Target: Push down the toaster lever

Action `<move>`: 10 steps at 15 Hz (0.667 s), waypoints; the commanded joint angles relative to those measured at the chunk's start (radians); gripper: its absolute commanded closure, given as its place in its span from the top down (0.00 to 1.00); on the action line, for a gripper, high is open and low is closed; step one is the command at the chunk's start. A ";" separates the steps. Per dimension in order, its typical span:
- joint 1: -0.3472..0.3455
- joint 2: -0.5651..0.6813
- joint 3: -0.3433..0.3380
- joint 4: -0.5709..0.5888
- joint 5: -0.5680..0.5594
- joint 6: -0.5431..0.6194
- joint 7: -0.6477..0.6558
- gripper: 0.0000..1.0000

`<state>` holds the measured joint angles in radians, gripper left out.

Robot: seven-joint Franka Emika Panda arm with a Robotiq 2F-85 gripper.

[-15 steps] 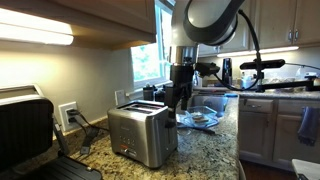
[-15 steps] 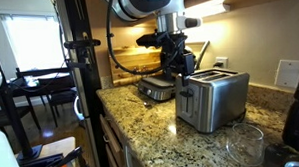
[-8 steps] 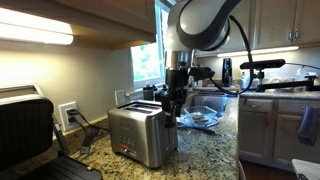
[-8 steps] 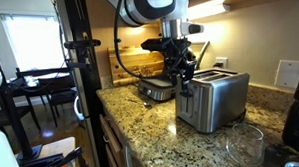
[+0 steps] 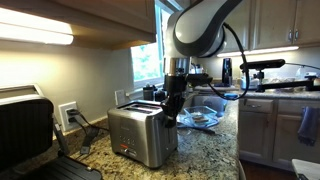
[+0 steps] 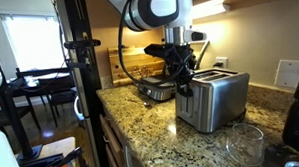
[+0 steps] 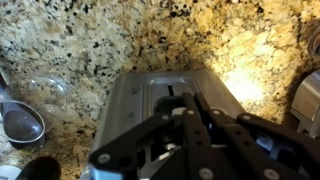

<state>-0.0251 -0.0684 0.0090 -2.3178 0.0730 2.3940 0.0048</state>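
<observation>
The brushed steel toaster (image 5: pixel 142 135) stands on the granite counter and shows in both exterior views (image 6: pixel 212 99). My gripper (image 5: pixel 170 107) hangs right beside its end that faces the counter's front edge, close to the top edge (image 6: pixel 185 84). In the wrist view the gripper (image 7: pixel 188 108) has its dark fingers pressed together beside the toaster (image 7: pixel 135 95), near the end of its slots, with nothing between them. The lever is hidden under the fingers, and I cannot tell whether they touch it.
A black-and-silver grill appliance (image 5: pixel 25 130) stands near the toaster, with a wall outlet (image 5: pixel 68 115) and cords behind. A glass bowl (image 5: pixel 200 118) lies on the counter beyond the gripper. A drinking glass (image 6: pixel 242 145) stands beside the toaster.
The jaws have gone from open to shut. The arm has tipped over and brought the gripper slightly lower, toward the toaster's end.
</observation>
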 commanded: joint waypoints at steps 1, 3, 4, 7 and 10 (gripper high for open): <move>0.002 0.015 -0.017 -0.007 0.022 0.036 -0.030 0.00; 0.002 0.038 -0.021 -0.005 0.027 0.054 -0.041 0.01; 0.003 0.051 -0.021 -0.003 0.033 0.063 -0.047 0.01; 0.004 0.092 -0.019 -0.001 0.053 0.092 -0.070 0.01; 0.001 0.149 -0.016 0.003 0.070 0.118 -0.081 0.01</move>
<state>-0.0263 0.0199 -0.0026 -2.3170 0.1075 2.4597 -0.0398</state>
